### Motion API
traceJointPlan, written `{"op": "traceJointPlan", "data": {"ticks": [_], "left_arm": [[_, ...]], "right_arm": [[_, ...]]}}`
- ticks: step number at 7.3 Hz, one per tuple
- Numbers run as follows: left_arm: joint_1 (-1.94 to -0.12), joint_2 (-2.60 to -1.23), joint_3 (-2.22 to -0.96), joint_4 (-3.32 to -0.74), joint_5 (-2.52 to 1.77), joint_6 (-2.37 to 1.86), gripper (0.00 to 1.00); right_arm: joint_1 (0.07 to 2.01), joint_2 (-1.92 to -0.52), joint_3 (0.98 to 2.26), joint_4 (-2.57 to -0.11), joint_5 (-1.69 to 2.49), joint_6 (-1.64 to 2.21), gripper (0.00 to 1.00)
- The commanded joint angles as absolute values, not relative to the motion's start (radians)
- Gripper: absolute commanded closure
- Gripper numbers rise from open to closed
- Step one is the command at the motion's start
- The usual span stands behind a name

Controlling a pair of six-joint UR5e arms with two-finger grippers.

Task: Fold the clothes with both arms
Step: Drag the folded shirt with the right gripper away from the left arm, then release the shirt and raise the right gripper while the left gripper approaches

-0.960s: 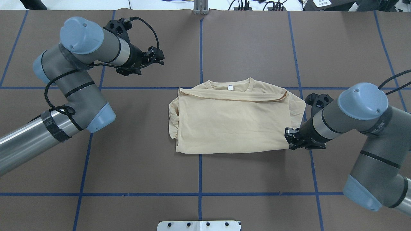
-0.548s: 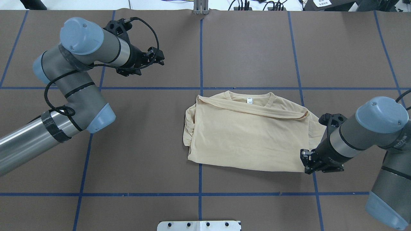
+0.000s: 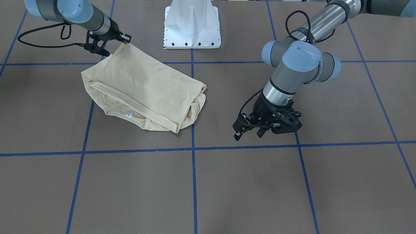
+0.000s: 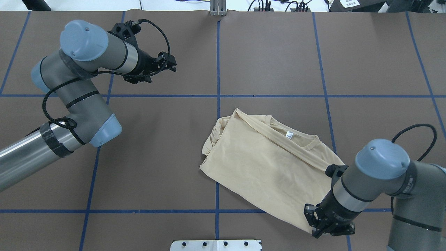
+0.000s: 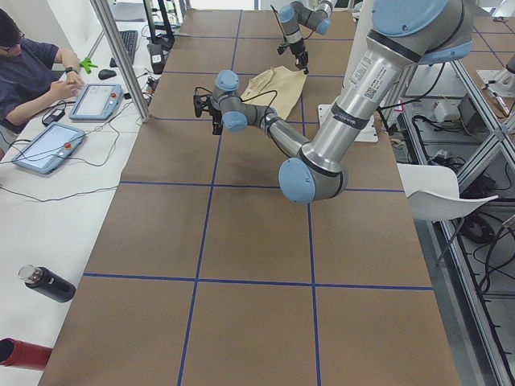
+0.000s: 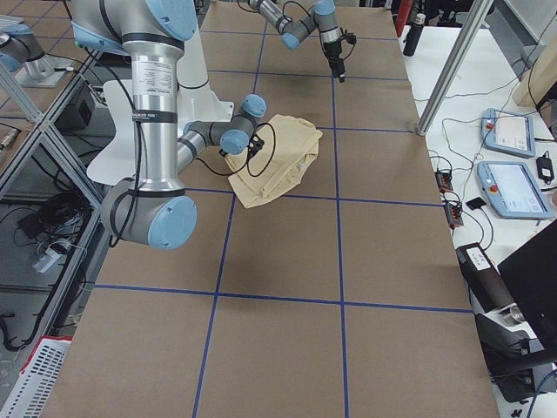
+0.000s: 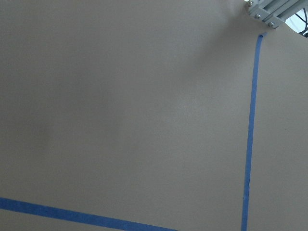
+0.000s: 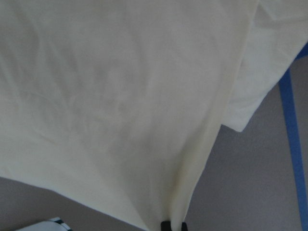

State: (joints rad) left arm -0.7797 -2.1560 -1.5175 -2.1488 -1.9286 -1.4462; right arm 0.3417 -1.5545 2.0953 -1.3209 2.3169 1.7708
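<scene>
The table [image 4: 271, 52] is covered in brown paper marked into squares by blue tape lines [image 4: 217, 69]. The left arm [image 4: 80, 104] reaches in from the overhead view's left and bends toward the far side of the table, well apart from the cloth. The right arm [image 4: 383, 167] comes in low from that view's right, with its wrist turned toward the near edge. The shirt [image 4: 264, 164] is a pale cream-yellow garment folded into a rough rectangle. It lies slanted across the table on the robot's right of the centre tape line, with its plain side up and no print showing. Bunched folds sit at its end nearest the centre line, and the turned hem lies as a band along the collar edge. The opposite end rises off the paper toward the robot, drawn into a taut corner close to the white base [image 3: 191, 22]. The right gripper [image 4: 315, 230] is clamped on that raised corner, and its wrist camera shows cloth fanning out from a pinch between the dark fingertips [image 8: 173, 225]. The left gripper [image 3: 248, 134] hangs well above bare paper with its fingers spread apart and holds nothing. A small white label [image 4: 289, 134] shows inside the shirt's neckline, facing up.
</scene>
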Motion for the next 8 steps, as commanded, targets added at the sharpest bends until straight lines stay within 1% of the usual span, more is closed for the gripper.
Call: {"op": "traceJointPlan", "data": {"ticks": [1,3,4,5,7,8], "left_arm": [[-0.779,-2.135,-1.554,-2.12,-1.93,-1.445,0.01],[-0.779,-2.135,-1.559,-2.118,-1.93,-1.445,0.01],[-0.779,-2.135,-1.56,-2.118,-1.93,-1.445,0.01],[-0.779,-2.135,-1.56,-2.118,-1.93,-1.445,0.01],[-0.779,-2.138,-1.562,-2.118,-1.93,-1.445,0.01],[-0.778,-2.137,-1.583,-2.12,-1.931,-1.445,0.01]], "right_arm": [[0.255,-1.52,2.095,-1.319,2.31,1.812,1.0],[0.23,-1.52,2.091,-1.319,2.296,1.812,1.0],[0.235,-1.52,2.086,-1.321,2.298,1.812,0.68],[0.251,-1.52,2.086,-1.322,2.298,1.812,0.01],[0.326,-1.507,2.089,-1.321,2.304,1.809,0.0],[0.407,-1.491,2.088,-1.321,2.304,1.806,0.0]]}}
